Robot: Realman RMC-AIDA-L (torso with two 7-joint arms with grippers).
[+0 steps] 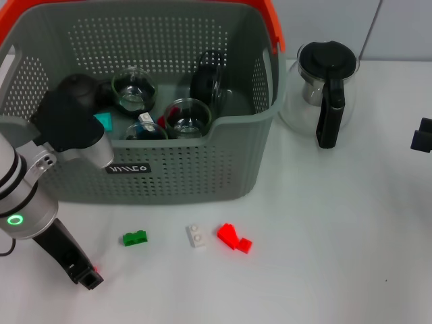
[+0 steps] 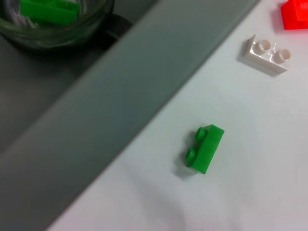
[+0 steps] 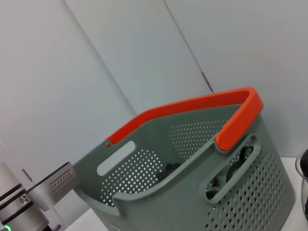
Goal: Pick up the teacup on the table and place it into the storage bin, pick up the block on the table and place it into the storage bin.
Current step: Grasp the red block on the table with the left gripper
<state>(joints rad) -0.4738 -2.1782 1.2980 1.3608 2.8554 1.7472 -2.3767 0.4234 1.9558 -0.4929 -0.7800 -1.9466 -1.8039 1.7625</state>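
- White table [image 1: 324, 256] carries the grey storage bin [image 1: 196, 172], with several glass teacups [image 1: 187, 116] already inside
- Green block [image 1: 135, 237], white block [image 1: 196, 235] and red blocks [image 1: 233, 237] remain on the table just in front of it
- Left gripper [image 1: 88, 277] hangs near the green block, right gripper [image 1: 422, 135] parked far right; jaw state: cannot tell

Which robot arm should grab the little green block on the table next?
Probably the left. The left gripper is low over the table close to the green block, and its wrist camera looks right at the block. The right gripper sits far off at the table's right edge.
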